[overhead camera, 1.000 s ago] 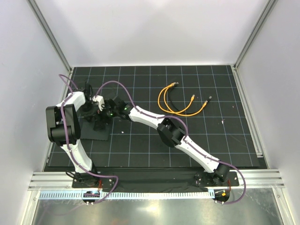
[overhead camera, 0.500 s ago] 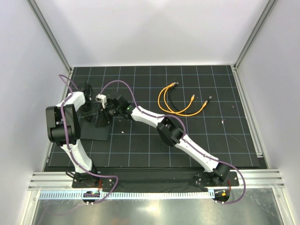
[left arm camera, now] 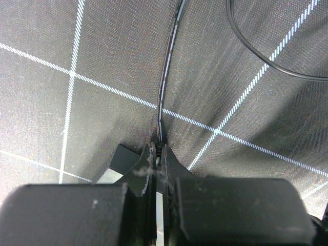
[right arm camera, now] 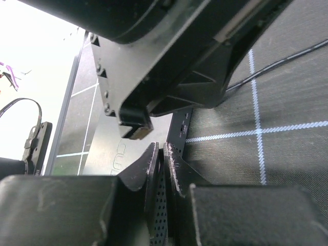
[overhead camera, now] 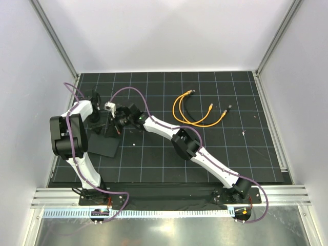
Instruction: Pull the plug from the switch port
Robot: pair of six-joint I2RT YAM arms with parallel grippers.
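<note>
1. Right gripper [right arm camera: 163, 152], mine. The fingers are drawn together to a narrow slit. A dark perforated strip shows inside the slit and seems to run on from the side face of the switch [overhead camera: 105, 146]. I cannot tell whether I am clamping it.
2. Left gripper [left arm camera: 158, 152], mine. The jaws are pressed tight together and the tips point down. A thin black cable [left arm camera: 166, 77] runs across the mat straight into the tips. It is not clear whether it is pinched or only meets them.
3. The two grippers are just beside each other above the switch. In the right wrist view, the left one's black body hangs over my right fingers.
4. Switch: a flat, matte black box. It lies near the left edge of the gridded mat [overhead camera: 205, 154], about midway between the near and far edges and askew to the grid lines. One small socket [right arm camera: 183, 128] shows in its side face, just past my right fingertips. I cannot make out the plug.
5. Small black adapter [right arm camera: 40, 141] with a loop of thin wire. It sits off the mat, past its near edge, at the base of my left arm.
6. Second thin black wire [left arm camera: 266, 61]. It curves over the mat beyond the left gripper.
7. Orange cables [overhead camera: 197, 110]: a loose bundle toward the far right of the mat, well apart from the switch.
</note>
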